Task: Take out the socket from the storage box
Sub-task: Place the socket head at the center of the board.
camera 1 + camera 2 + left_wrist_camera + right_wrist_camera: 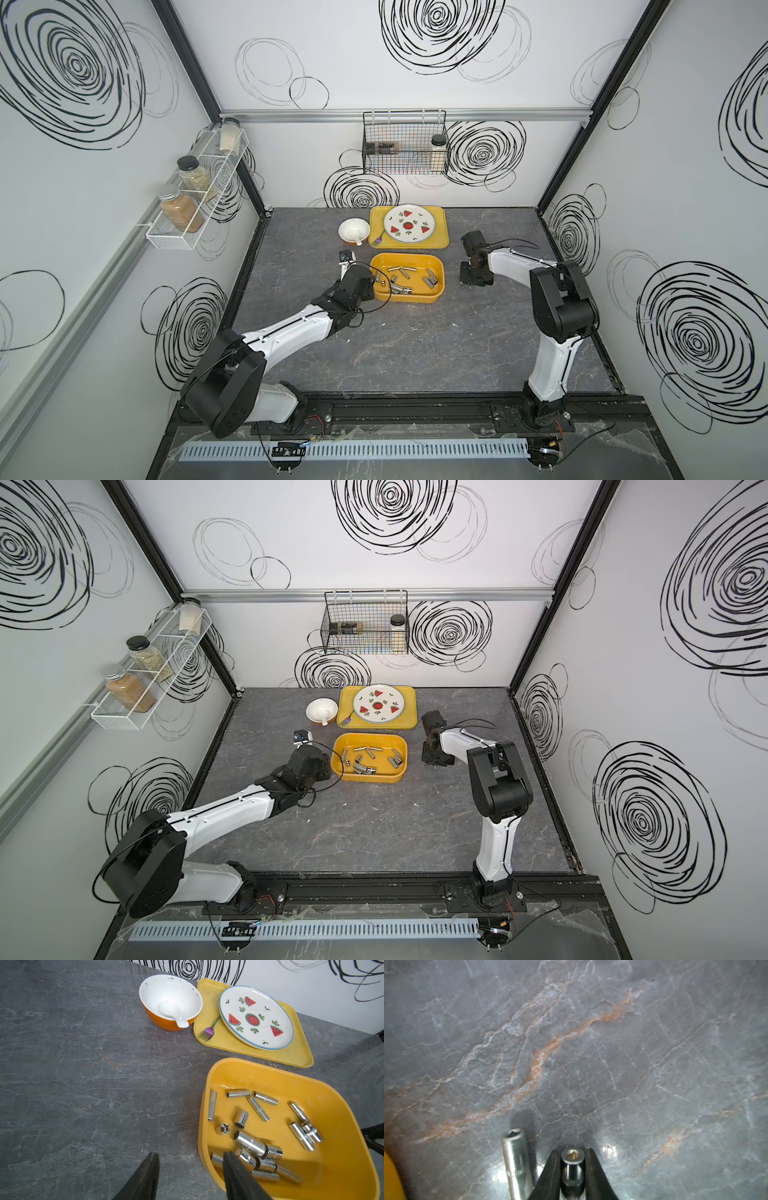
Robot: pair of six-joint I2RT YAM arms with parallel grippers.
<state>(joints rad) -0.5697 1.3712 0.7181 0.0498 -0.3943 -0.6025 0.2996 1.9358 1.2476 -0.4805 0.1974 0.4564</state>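
Observation:
The storage box (439,270) (402,752), a deep yellow-orange tub, stands mid-table with several chrome sockets (405,286) (251,1144) lying loose inside. My left gripper (191,1158) is open at the box's left end. One of its fingers (230,1161) hangs over the near corner of the box, and the other is over bare table. My right gripper (572,1153) points down at the table just right of the box (473,282). It is opening around a short chrome socket (572,1159). A longer socket (517,1159) lies on the table beside it.
Behind the box a flat yellow tray (438,243) carries a watermelon plate (409,224) and a fork (378,240). An orange bowl (353,230) with a white spoon stands left of the tray. A black wire basket (403,143) hangs on the back wall, and a white jar shelf (187,199) on the left wall.

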